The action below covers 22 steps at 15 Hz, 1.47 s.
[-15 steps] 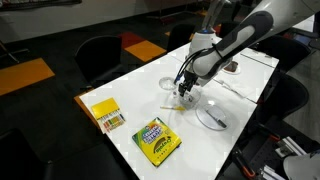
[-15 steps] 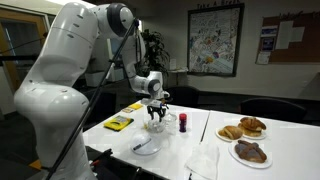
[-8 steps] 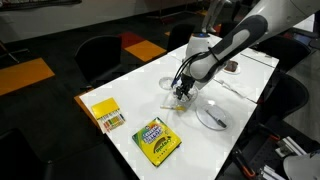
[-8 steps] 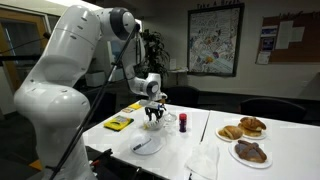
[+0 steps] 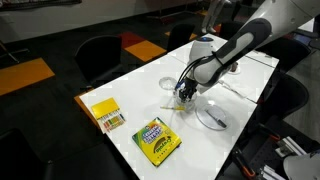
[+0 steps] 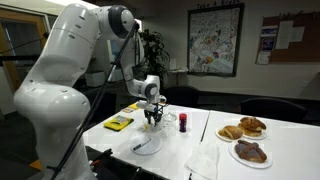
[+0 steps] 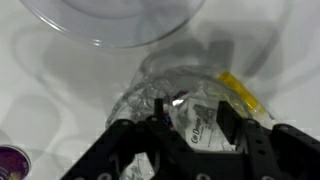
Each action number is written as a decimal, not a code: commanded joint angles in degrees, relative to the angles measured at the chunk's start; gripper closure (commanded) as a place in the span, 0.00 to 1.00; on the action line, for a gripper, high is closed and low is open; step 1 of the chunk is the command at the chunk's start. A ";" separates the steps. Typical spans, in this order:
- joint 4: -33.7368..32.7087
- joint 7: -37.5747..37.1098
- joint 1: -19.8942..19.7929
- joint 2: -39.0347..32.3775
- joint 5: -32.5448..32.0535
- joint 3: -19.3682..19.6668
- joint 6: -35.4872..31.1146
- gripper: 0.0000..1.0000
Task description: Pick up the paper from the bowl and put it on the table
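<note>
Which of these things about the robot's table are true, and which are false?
1. The gripper is down at the small glass bowl. True.
2. The paper lies out on the bare table. False: the wrist view shows it inside the bowl, between the gripper's fingers.
3. A yellow pad lies near a corner of the table. True.
4. The green-and-yellow box is on the floor. False: it lies flat on the table, beside the yellow pad.
5. Pastries sit on plates in an exterior view. True.
</note>
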<state>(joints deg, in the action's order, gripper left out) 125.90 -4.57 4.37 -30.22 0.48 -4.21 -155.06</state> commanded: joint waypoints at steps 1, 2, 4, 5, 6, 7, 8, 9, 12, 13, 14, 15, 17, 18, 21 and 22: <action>6.20 -2.72 0.37 3.00 1.81 0.80 -3.66 0.67; 7.01 -3.36 0.42 3.23 1.99 0.87 -4.30 0.73; 8.32 -4.25 0.53 3.59 2.40 0.99 -5.63 0.88; 8.82 -4.73 0.75 3.91 2.47 1.16 -6.05 0.96; 9.16 -5.02 0.84 4.05 2.49 1.28 -6.50 0.99; 9.33 -5.36 1.01 4.13 2.35 1.47 -6.92 1.00; 9.31 -5.77 1.29 4.24 2.08 1.77 -6.96 1.00; 9.19 -6.05 1.58 4.41 1.77 2.08 -6.88 0.99; 8.93 -7.08 2.94 6.00 0.66 3.50 -5.76 0.98; 8.88 -7.41 3.40 6.68 0.36 3.99 -5.21 0.98; 8.81 -6.96 3.21 7.67 0.57 3.79 -4.46 0.98; 8.74 -7.22 3.50 8.62 0.49 4.01 -3.70 0.98; 8.58 -6.53 3.62 10.60 0.34 3.53 -3.17 0.98; 8.43 -6.08 3.66 11.58 0.14 3.20 -2.95 0.98; 7.37 -5.94 5.67 14.18 -2.60 2.80 -2.02 0.98; 6.74 -5.73 6.32 14.53 -3.60 2.41 -1.76 0.98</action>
<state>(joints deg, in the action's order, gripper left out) 132.96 -10.64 8.95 -18.47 -0.47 -1.30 -159.21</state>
